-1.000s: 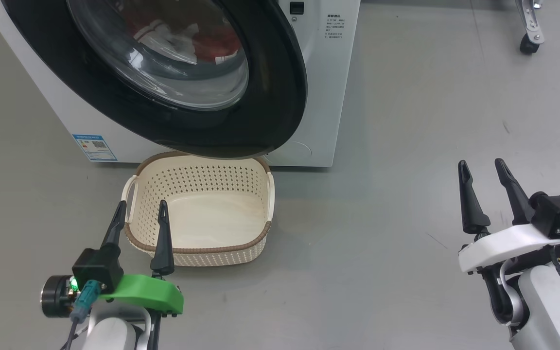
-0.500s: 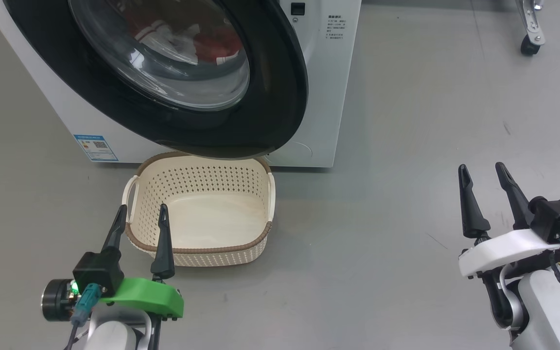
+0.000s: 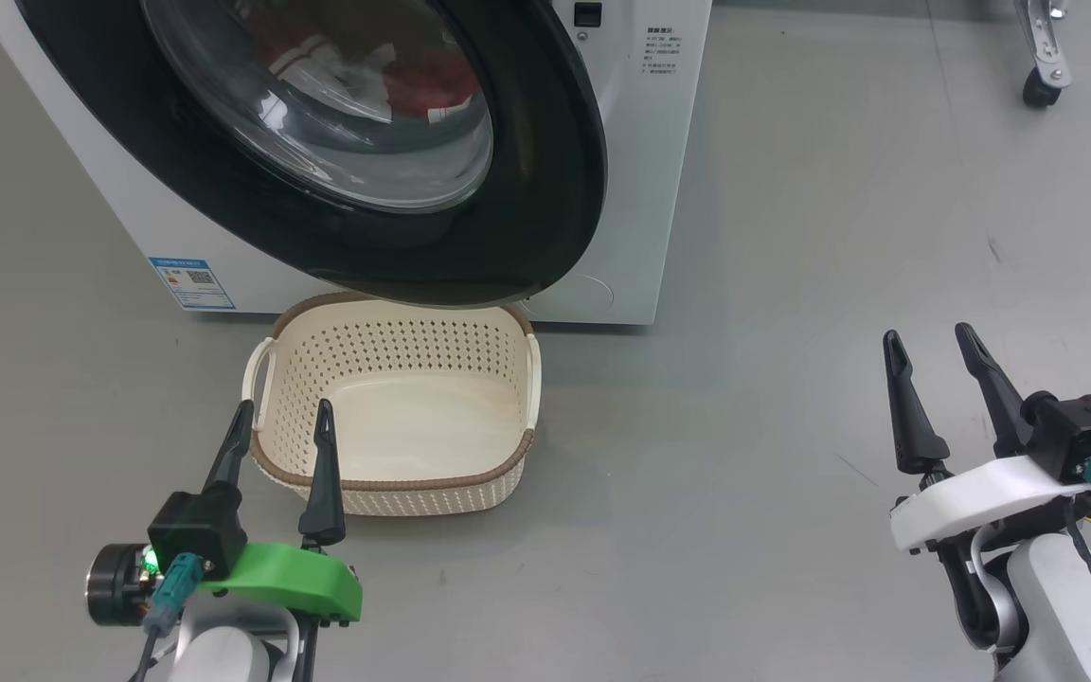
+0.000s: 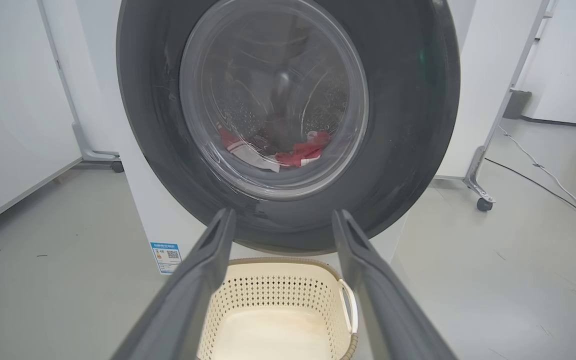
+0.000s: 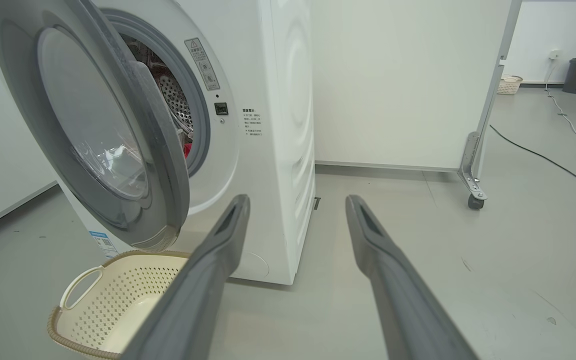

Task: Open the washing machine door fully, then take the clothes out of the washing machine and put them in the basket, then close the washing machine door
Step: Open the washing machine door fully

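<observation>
Left hand [image 3: 284,405], right hand [image 3: 928,333] wide and empty — hook the right behind the washing machine door [image 3: 545,170], swing it fully.

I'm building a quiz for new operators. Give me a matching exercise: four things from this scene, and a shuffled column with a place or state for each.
Things:
1. washing machine door
2. clothes
3. basket
4. right gripper

Places or states:
A. empty, below the door's lower edge
B. open, holding nothing
C. swung partway open
D. inside the washing machine

Pairs: 1-C, 2-D, 3-A, 4-B
</observation>
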